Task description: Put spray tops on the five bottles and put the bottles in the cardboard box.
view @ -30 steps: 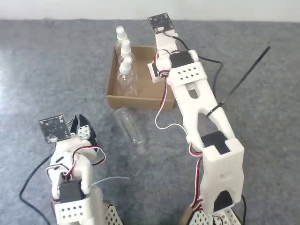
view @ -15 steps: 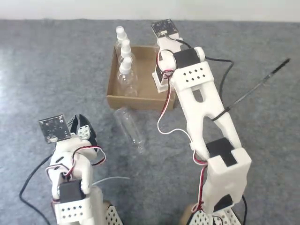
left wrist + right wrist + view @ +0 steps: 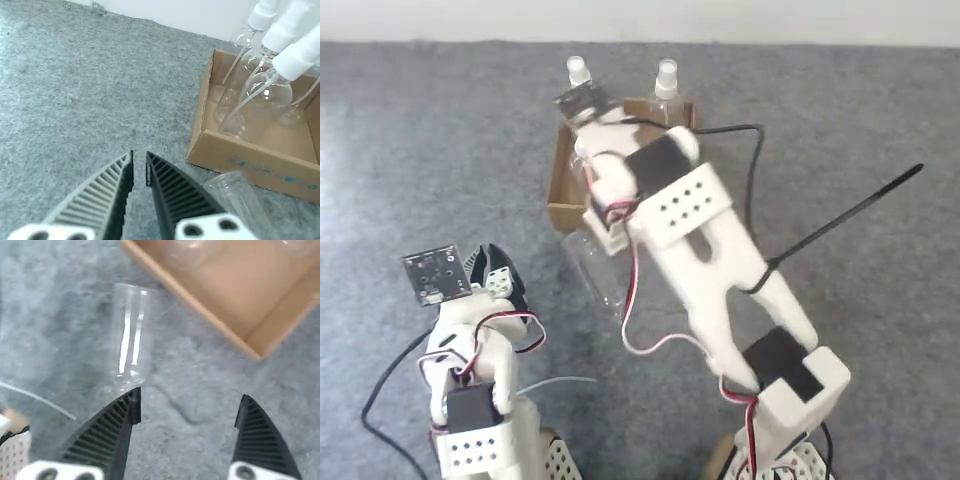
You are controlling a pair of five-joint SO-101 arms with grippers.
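A bare clear bottle (image 3: 592, 268) lies on the grey carpet just in front of the cardboard box (image 3: 558, 180). The right wrist view looks down on this bottle (image 3: 131, 342) with my right gripper (image 3: 190, 399) open above the carpet beside its mouth end, nothing between the fingers. The right arm (image 3: 670, 200) stretches over the box's front left corner. Two capped bottles (image 3: 578, 72) (image 3: 666, 78) stand up at the box's back. My left gripper (image 3: 139, 162) hangs shut over bare carpet, well short of the box (image 3: 240, 155); capped bottles (image 3: 260, 100) stand inside.
A thin white tube (image 3: 560, 381) lies on the carpet near the left arm's base, and shows as a tube (image 3: 35, 397) in the right wrist view. A black cable tie (image 3: 850, 215) sticks out from the right arm. Open carpet spreads left of the box.
The right arm has swung from the box's right side across to its front left, above the lying bottle. A capped bottle now shows at the back right. The left arm has not moved.
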